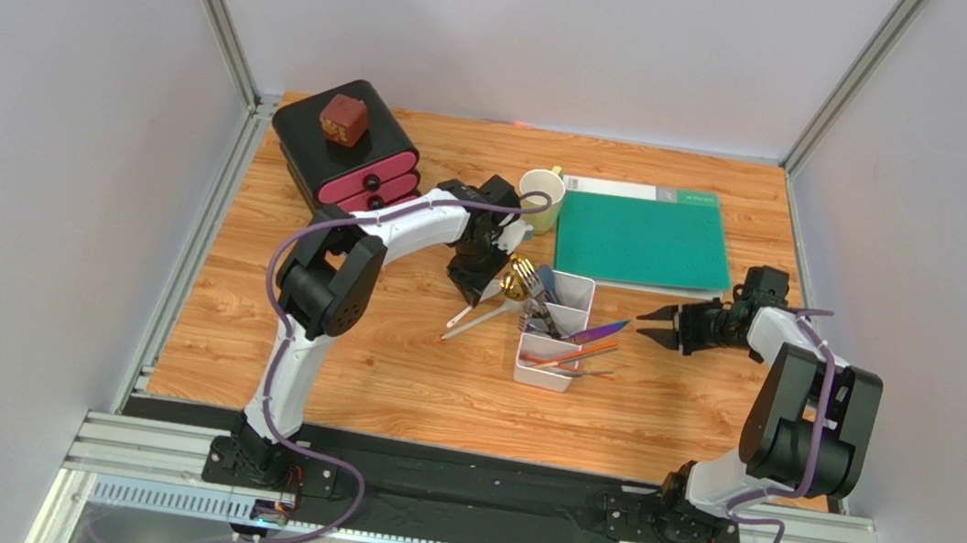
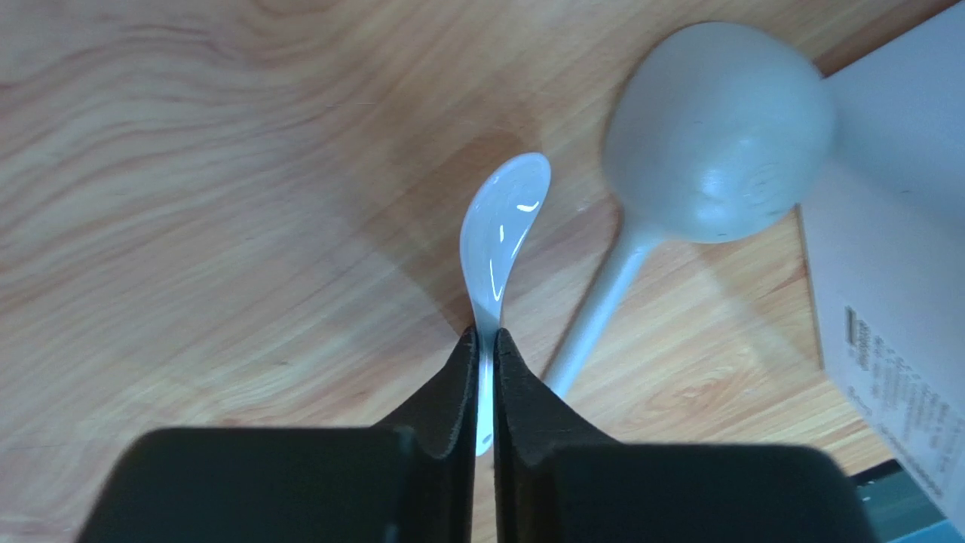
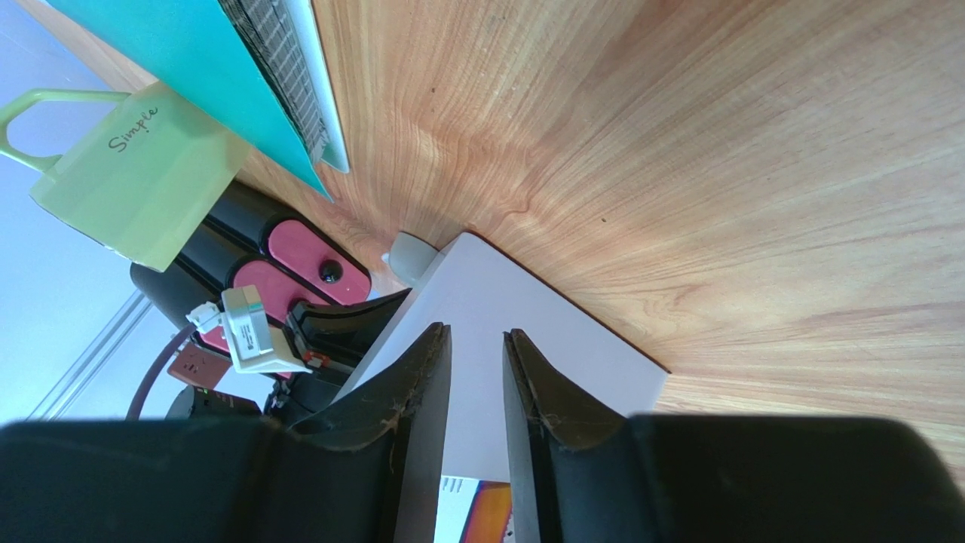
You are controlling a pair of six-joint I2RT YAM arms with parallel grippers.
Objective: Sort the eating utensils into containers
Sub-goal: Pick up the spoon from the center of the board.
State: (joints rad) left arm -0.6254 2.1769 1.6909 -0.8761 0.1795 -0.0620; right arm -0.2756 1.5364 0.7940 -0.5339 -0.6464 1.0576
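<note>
glossy white spoon (image 2: pixel 504 226) near divided white tray (image 1: pixel 543 379).

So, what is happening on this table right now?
Two robot arms are sorting cutlery. The left gripper is shut on the handle of a small white spoon over the wooden table, with a larger pale spoon lying beside it. I cannot tell whether the white spoon is lifted yet. Several utensils lie in or across the white tray. The right gripper waits to the right of the tray, open and empty.
</note>
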